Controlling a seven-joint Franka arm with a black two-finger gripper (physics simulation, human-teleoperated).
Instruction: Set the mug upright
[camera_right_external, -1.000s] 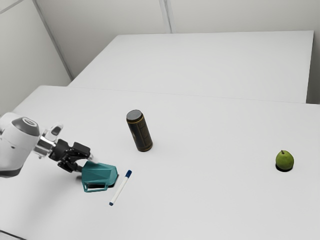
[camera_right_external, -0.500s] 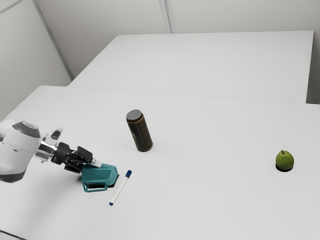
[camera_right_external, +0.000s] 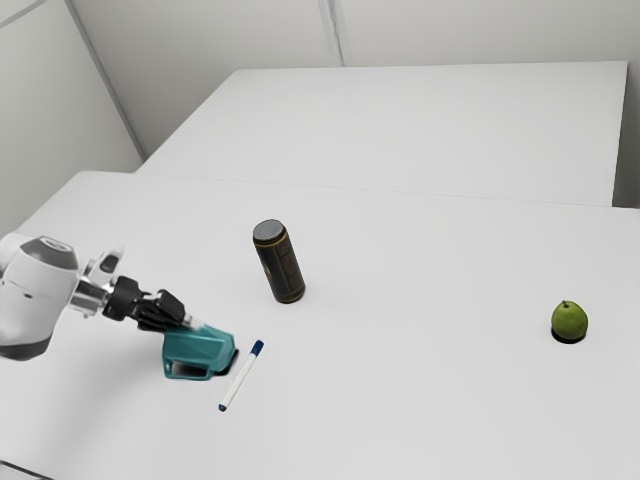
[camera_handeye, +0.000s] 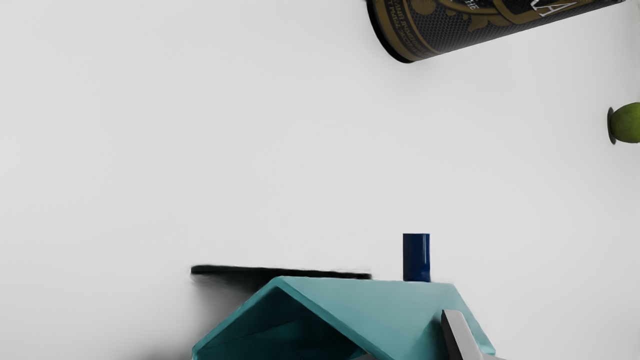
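The teal mug (camera_right_external: 200, 350) lies on its side, handle toward the exterior view's bottom edge. My gripper (camera_right_external: 188, 322) is at its upper left part there, shut on the mug's wall. In the wrist view the mug (camera_handeye: 370, 305) shows its dark opening. One fingertip of the gripper (camera_handeye: 411, 341) presses against the outer wall, and a bit of the other shows inside the opening. How far the mug's underside is from the table cannot be told.
A white marker with a blue cap (camera_right_external: 242, 375) lies close beside the mug. Beyond them stands a black and gold can (camera_right_external: 279, 262). A green pear (camera_right_external: 569, 320) sits far off at the exterior view's right on the white table (camera_right_external: 420, 400).
The gripper has moved in at the mug and its fingers have come together on the wall. The mug has tilted slightly, its handle side rising a little. Marker, can and pear are unmoved.
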